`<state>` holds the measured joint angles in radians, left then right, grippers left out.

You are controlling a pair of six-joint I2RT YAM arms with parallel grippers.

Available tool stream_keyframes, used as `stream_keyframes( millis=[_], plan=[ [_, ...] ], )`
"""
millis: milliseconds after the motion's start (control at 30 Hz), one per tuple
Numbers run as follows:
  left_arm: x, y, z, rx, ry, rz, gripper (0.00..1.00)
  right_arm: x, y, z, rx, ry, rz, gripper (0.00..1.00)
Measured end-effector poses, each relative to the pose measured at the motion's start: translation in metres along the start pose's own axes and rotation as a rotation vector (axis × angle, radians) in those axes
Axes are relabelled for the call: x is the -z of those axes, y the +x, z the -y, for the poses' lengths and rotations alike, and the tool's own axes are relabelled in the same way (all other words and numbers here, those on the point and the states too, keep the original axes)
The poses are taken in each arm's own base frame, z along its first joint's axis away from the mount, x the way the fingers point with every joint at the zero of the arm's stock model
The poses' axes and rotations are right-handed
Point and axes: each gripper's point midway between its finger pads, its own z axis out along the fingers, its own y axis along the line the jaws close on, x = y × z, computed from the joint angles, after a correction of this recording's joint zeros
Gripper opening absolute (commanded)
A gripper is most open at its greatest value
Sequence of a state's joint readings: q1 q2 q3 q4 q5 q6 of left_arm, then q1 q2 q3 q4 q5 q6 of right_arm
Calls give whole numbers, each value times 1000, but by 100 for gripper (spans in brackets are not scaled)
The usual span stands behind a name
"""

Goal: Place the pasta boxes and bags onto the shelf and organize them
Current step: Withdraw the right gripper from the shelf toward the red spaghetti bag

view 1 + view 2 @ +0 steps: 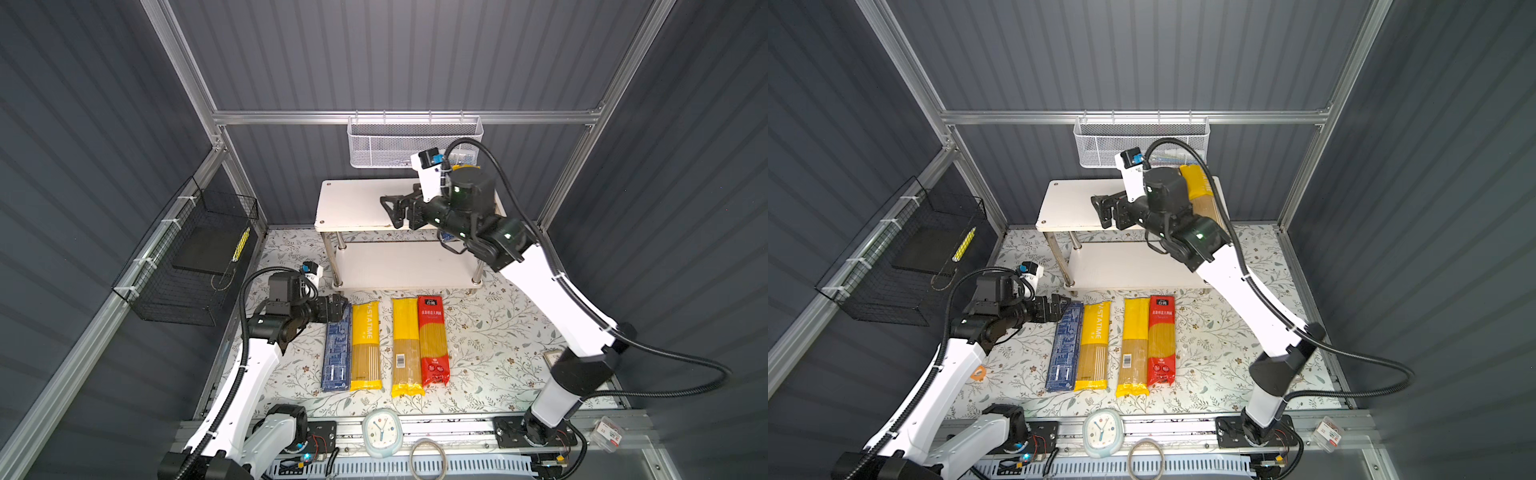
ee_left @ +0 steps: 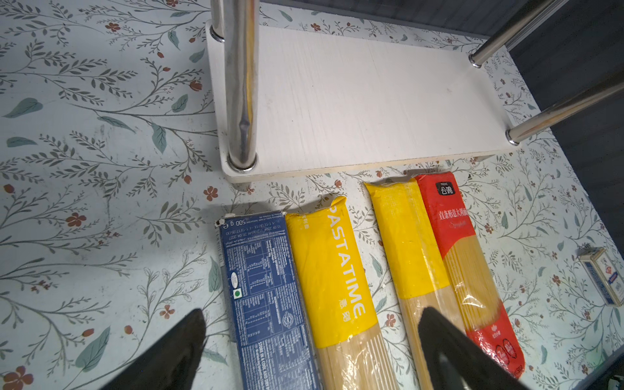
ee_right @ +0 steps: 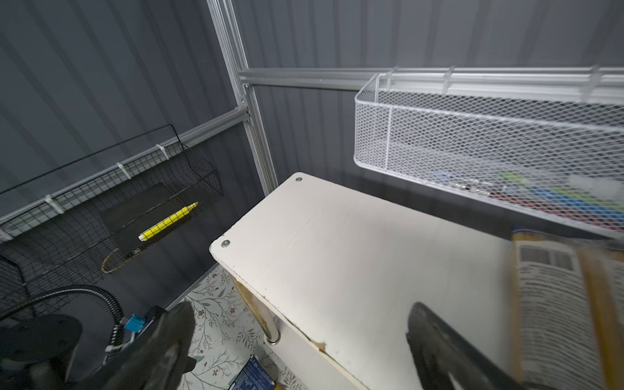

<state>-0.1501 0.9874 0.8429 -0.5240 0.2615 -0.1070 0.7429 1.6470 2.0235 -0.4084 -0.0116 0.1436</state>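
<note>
Right wrist view: blurred and cut off, a yellow plastic spaghetti bag (image 3: 553, 304) is laid along the white two-tier board shelf (image 3: 337, 243) top's right edge, while the right gripper (image 3: 300, 310) is held spread wide, empty.

White 2-tier shelf (image 1: 353, 203) on shiny metal legs, and 1 yellow bag (image 1: 1196, 185) already lies flat at the right end of its top board. In front, 4 long packs lie flat in a row: dark-blue carton (image 1: 336, 351) touching the PASTATIME bag (image 1: 365, 347), a gap, then the plain yellow bag (image 1: 406, 347) against the red bag (image 1: 433, 340).
</note>
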Motion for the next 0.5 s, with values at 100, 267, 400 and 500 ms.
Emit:
stream_keyframes(
  millis=[100, 267, 400, 500],
  plan=[
    [0, 0, 0, 0, -1, 0, 99, 31, -1, -5, 3, -33, 9, 99],
    [0, 0, -1, 0, -8, 2, 99, 60, 40, -8, -6, -49, -89, 99],
    [0, 0, -2, 0, -11, 2, 99, 79, 77, 5, -13, 16, -182, 99],
    [0, 0, -2, 0, -11, 2, 99, 95, 83, 12, -25, 57, -221, 99]
  ],
)
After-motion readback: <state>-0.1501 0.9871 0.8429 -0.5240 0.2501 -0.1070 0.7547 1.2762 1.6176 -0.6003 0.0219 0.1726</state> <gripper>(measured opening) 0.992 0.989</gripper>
